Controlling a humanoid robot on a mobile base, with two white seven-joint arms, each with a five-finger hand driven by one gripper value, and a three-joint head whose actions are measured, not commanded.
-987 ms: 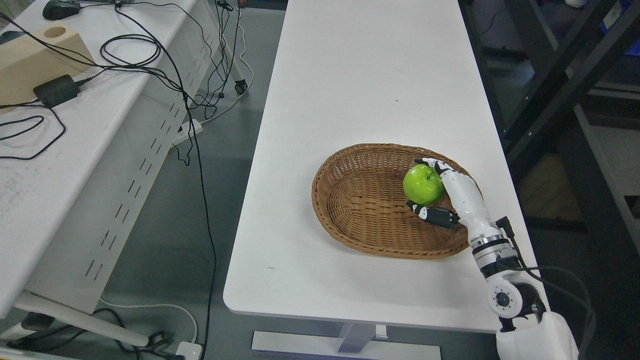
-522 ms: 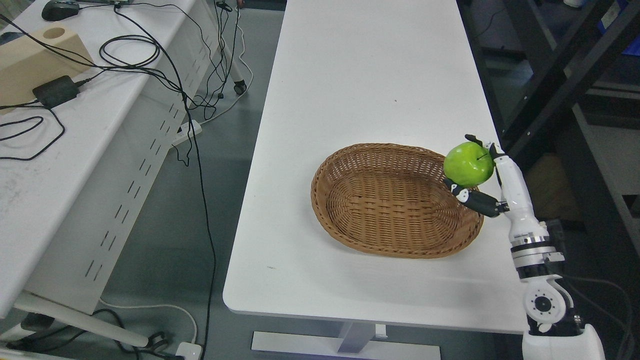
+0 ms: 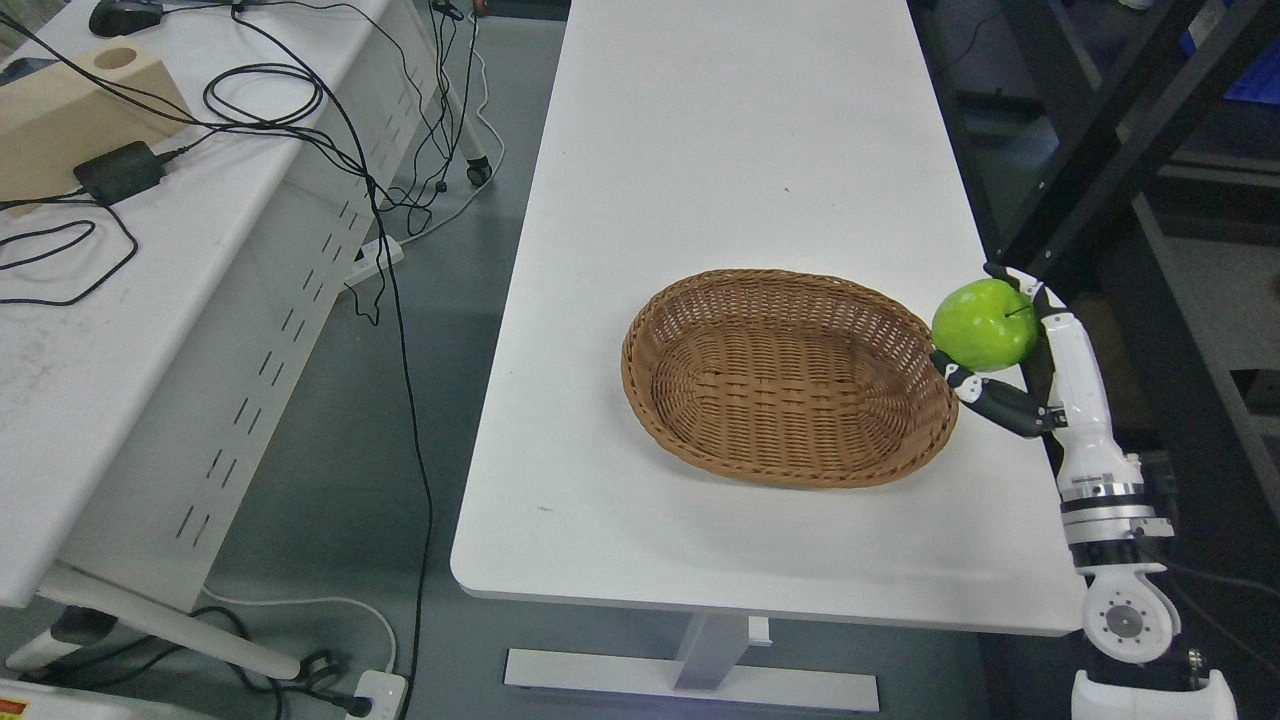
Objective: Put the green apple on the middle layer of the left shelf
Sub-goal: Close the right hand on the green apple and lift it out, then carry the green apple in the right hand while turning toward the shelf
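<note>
At right edge of table: right hand (image 3: 1010, 360) up beside the far-right rim of the basket, fingers curled round the green apple (image 3: 986, 325), dark thumb under it, white fingers behind; apple held clear above the table (image 3: 740, 160) edge, no longer in the basket.
Table: long, white, running far to near; bare apart from the basket; nothing on it blocking the way.
Dark frame at right: black uprights and rails (image 3: 1100, 130) close behind the hand; likely snag for forearm or knuckles on any swing rightward or upward.
Basket: wicker basket (image 3: 790, 375), oval, empty; near-right rim just below the thumb; risk of a nudge if hand drops or sweeps left.
Side table at left: cables (image 3: 380, 220), a black adapter (image 3: 118, 170), a beige block (image 3: 70, 100); well apart from the hand, little risk unless the base turns that way.
Apple: smooth, round, glossy; held by few contact points, so judged prone to roll out or slip on a fast turn or a jolt from the base.
Grip: pinching from below and behind; front of apple uncovered, so forward tilt of the wrist could let it fall to table or floor.
Hidden: target shelf and its middle layer not identifiable; dark frame at right cut off by picture edge, layers not readable.
Hidden: fingertips behind apple not visible, depth of grasp hard to judge.
Left hand: not showing anywhere.
</note>
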